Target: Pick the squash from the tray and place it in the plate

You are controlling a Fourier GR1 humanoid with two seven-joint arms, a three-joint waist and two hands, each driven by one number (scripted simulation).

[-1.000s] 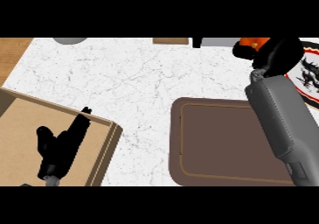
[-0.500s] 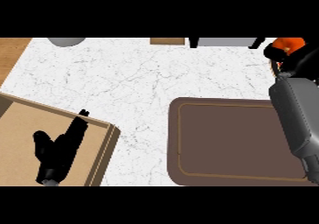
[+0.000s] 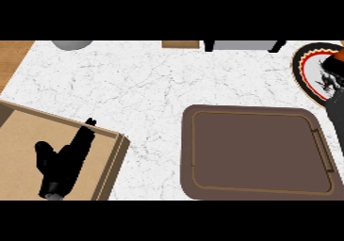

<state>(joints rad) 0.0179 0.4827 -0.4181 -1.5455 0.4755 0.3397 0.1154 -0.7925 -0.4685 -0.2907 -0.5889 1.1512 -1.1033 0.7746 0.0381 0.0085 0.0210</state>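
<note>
Now right hand (image 3: 333,77), fingers curling round the squash (image 3: 340,60), is hovering over the far-right plate (image 3: 304,63), needing lowering and release.

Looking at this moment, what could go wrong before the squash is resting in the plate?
1. The right hand is at the view's right edge, over the round plate with the red and black rim, and hides most of the orange squash; its release spot is hard to judge, so the squash might land on the rim.
2. The plate lies close to the brown rectangular tray; a squash rolling off could fall back into it.
</note>
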